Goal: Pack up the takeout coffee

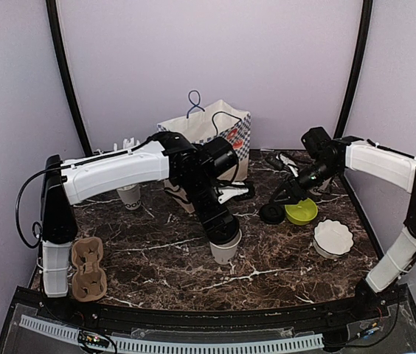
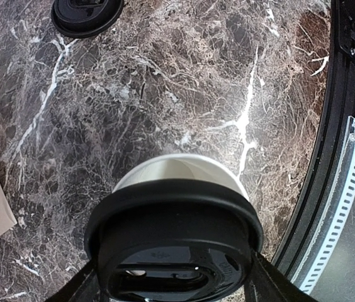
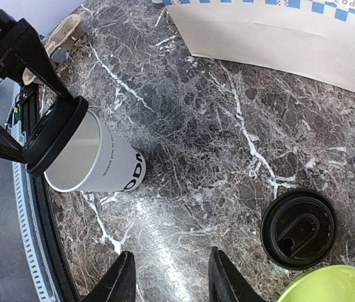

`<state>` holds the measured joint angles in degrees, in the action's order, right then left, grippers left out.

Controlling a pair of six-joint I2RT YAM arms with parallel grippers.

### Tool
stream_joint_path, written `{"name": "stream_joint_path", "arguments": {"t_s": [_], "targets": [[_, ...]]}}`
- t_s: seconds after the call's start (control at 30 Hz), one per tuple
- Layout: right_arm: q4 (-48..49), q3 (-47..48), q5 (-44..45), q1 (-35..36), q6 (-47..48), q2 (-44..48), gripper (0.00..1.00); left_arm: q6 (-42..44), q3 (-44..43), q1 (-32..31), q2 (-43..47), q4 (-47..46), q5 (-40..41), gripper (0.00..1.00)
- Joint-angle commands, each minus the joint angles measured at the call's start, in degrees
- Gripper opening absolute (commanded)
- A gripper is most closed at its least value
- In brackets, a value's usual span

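Note:
A white paper cup (image 1: 225, 253) with black lettering stands upright on the marble table (image 1: 156, 251) at centre front. My left gripper (image 1: 223, 230) is shut on a round black lid (image 2: 174, 245) and holds it on the cup's rim (image 2: 177, 168). The right wrist view shows the cup (image 3: 111, 167) and that lid (image 3: 55, 141) at its left. A second black lid (image 1: 271, 214) lies loose on the table. My right gripper (image 1: 285, 193) hovers open and empty above it (image 3: 298, 229). No second lidded cup shows.
A checkered paper bag (image 1: 208, 133) stands at the back centre. A cup with white straws (image 1: 129, 195) is behind my left arm. A lime-green bowl (image 1: 302, 212) and a white fluted bowl (image 1: 333, 237) sit right. A cardboard cup carrier (image 1: 88, 269) lies front left.

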<state>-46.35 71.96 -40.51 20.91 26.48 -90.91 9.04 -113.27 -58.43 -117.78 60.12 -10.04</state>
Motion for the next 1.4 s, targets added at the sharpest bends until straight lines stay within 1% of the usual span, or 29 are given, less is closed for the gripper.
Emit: {"name": "stream_joint_path", "arguments": {"t_s": [0.0,0.13,0.27,0.3,0.33,0.37,0.4,0.53,0.67,0.77,0.8,0.87,0.9,0.97,1.0,1.03,1.07,1.1,1.13,1.17,1.2,1.23,1.27,1.37], "targets": [[0.0,-0.3,-1.2,-0.1,0.4,-0.6,0.39,0.9,-1.2,-0.5,-1.0,1.0,-1.6,0.70],[-0.1,-0.2,-1.6,-0.1,0.5,-0.9,0.39,0.8,-1.2,-0.6,-1.6,0.6,-2.0,0.70],[-0.1,-0.4,-2.0,-0.1,0.4,-1.0,0.39,0.4,-1.3,-0.8,-2.1,-0.4,-2.0,0.75],[-0.2,-0.3,-2.1,-0.1,0.4,-1.1,0.39,0.3,-1.4,-0.9,-2.1,-0.7,-1.8,0.78],[-0.2,-0.4,-2.3,-0.1,0.4,-1.2,0.39,0.1,-1.4,-0.9,-2.2,-0.9,-1.8,0.85],[-0.4,-0.3,-2.4,-0.1,0.4,-1.3,0.39,0.0,-1.4,-1.0,-2.2,-1.2,-1.7,0.95],[-0.5,-0.2,-2.5,-0.1,0.4,-1.3,0.40,0.0,-1.5,-1.1,-2.2,-1.3,-1.7,0.98],[-1.5,0.3,-2.6,-0.1,0.5,-1.3,0.40,-0.2,-3.0,-1.4,-2.1,-0.9,-0.6,0.99],[-2.7,1.2,-2.4,-0.1,-1.9,-1.2,0.39,-1.1,-6.0,-1.7,-1.0,2.6,1.4,0.99],[-2.4,0.4,-7.1,0.3,-6.1,-1.4,0.39,-1.7,-5.1,-1.7,3.3,3.2,4.1,0.99],[-2.5,0.0,-8.5,0.7,-7.2,-1.5,0.39,-2.2,-3.2,-1.7,4.6,2.6,4.6,0.99],[-2.3,-1.6,-11.4,1.4,-9.3,-2.0,0.40,-3.2,1.1,-1.6,8.4,-1.8,6.0,0.99],[-1.3,-2.7,-12.9,1.8,-10.6,-2.0,0.41,-3.9,4.8,-1.5,11.1,-3.4,6.5,0.99],[-0.1,-4.3,-14.3,3.1,-12.5,-2.3,0.47,-7.5,9.7,-0.3,13.8,-8.1,5.6,0.99],[0.5,-4.9,-15.0,3.8,-13.4,-2.5,0.50,-11.6,11.0,0.9,14.4,-10.9,5.0,0.99],[1.0,-5.2,-16.0,4.4,-14.2,-3.1,0.53,-13.7,13.3,1.7,15.2,-12.0,3.5,0.99],[1.2,-5.3,-16.9,5.1,-14.9,-4.0,0.55,-18.6,14.5,3.4,15.5,-14.5,1.0,0.97],[1.2,-5.2,-17.3,5.8,-15.1,-4.9,0.57,-21.1,17.4,4.2,16.2,-16.0,-0.5,0.93],[0.8,-4.8,-17.4,6.6,-14.7,-6.1,0.57,-25.1,19.1,5.4,16.7,-20.2,-4.1,0.92],[0.4,-4.5,-17.4,7.3,-14.2,-7.0,0.58,-26.6,23.2,5.7,18.2,-23.0,-5.6,0.90],[0.0,-4.2,-17.3,8.0,-13.8,-7.8,0.58,-28.9,25.1,5.9,18.9,-28.2,-7.7,0.90],[-0.4,-3.9,-17.2,8.6,-13.0,-8.6,0.59,-30.0,28.6,6.0,20.4,-30.7,-8.3,0.89],[-1.0,-3.7,-17.3,9.1,-12.5,-9.3,0.60,-31.8,29.9,6.2,20.8,-34.4,-9.2,0.89],[-1.2,-3.3,-17.0,10.0,-12.5,-10.4,0.62,-34.6,33.6,6.7,21.5,-38.0,-9.3,0.87]]}}
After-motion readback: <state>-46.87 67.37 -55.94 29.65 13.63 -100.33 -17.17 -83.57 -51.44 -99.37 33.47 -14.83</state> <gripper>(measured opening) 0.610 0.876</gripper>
